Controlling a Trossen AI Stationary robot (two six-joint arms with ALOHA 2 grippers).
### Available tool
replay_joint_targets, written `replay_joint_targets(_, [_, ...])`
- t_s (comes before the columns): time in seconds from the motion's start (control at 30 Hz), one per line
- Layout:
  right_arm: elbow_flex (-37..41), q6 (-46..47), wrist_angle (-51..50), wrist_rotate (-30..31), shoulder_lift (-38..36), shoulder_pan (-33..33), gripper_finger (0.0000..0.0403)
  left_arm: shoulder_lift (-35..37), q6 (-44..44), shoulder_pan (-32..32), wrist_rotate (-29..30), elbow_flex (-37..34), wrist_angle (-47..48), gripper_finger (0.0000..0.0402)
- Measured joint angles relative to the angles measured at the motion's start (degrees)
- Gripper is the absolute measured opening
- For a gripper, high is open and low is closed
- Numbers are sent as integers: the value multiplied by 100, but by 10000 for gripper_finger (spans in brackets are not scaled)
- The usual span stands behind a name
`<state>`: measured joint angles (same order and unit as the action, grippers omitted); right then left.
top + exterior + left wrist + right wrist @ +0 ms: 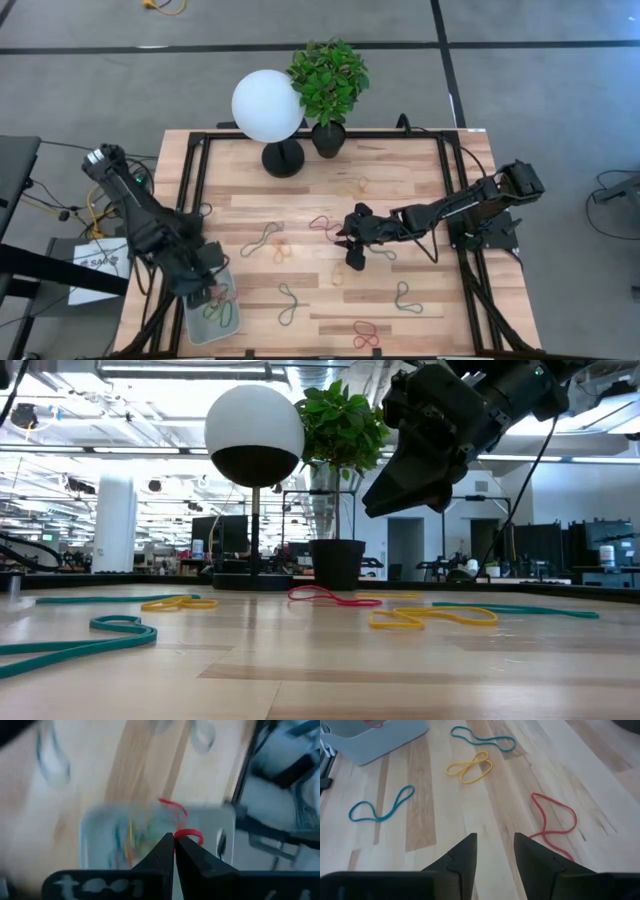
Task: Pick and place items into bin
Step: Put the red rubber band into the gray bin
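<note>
The bin [203, 330], a pale translucent tray, sits at the table's near left corner with green and yellow bands [129, 837] in it. My left gripper [210, 293] hangs over it, shut on a red rubber band [176, 811]. Near the table's middle, my right gripper [352, 250] stands open above the bare wood, touching nothing, with a red band [555, 820] lying flat just beside its fingers. Other loose bands lie flat around it: a yellow one [470, 767] and teal ones [382, 805]. My left gripper pinches the red band between its two fingertips [170, 845], at one spot of the loop [192, 836]. The fingers point steeply down from above. The band curls loose beyond the tips, lifted clear over the bin's inside.
A white globe lamp [268, 105] and a potted plant [328, 80] stand at the table's far edge. Black frame rails [195, 180] run along the left, right and far sides. More bands lie near the front edge, green [288, 303] and red [365, 333].
</note>
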<state>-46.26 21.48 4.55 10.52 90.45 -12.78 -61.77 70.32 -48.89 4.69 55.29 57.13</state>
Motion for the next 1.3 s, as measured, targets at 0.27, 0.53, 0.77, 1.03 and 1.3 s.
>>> replay_joint_targets(0.27, [0,16,10,1,0,0,122,-468,1169,-500,203,0,632,0])
replay_joint_targets(0.53, [0,16,16,0,0,0,123,-1032,1184,-500,68,0,638,0])
replay_joint_targets(0.77, [0,14,19,2,0,0,122,-1501,1122,-498,-313,0,638,3])
replay_joint_targets(1.03, [0,10,18,2,2,0,122,-1862,1194,-480,-429,0,640,4])
replay_joint_targets(1.3, [0,3,19,2,2,0,123,-1933,1188,-250,-398,0,642,4])
